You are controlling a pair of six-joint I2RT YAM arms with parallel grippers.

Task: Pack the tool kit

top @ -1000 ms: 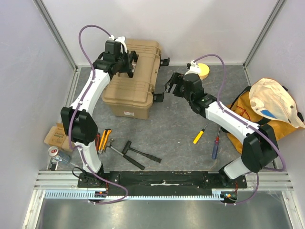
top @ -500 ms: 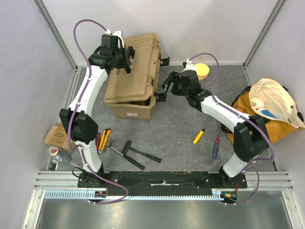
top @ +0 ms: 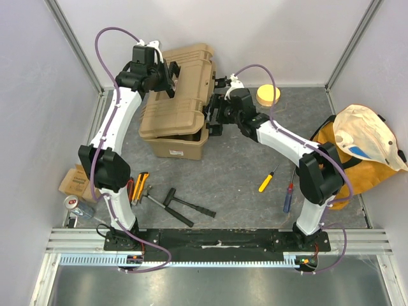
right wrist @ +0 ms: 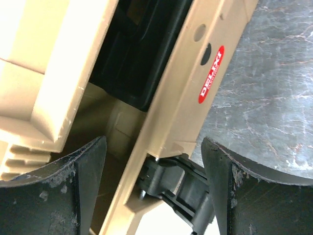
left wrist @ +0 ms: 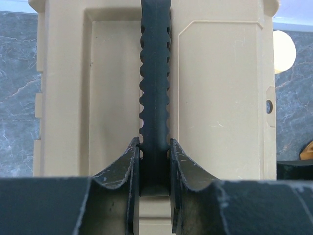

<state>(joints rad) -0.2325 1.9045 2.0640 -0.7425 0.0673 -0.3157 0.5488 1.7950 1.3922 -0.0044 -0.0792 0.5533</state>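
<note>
Top external view told me I had barely started: my left gripper (left wrist: 155, 147) pinched the handle (left wrist: 155, 73), holding the toolbox (top: 182, 108) lid (top: 191, 70) cracked open beneath it, my right gripper (right wrist: 152, 147) stood spread at the latch side, and the yellow screwdriver (top: 266, 182), blue screwdriver (top: 288, 199), hammer (top: 182, 205) and pliers (top: 139, 187) lay unpacked nearer my base than both.

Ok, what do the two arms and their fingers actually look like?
They match. The left arm and right arm both have white link shells joined by bulky black joint housings. A thin purple cable runs along each, arching free near the wrist. The fingers are dark curved plastic, scuffed with pale scratches. I see no lettering on either arm.
</note>
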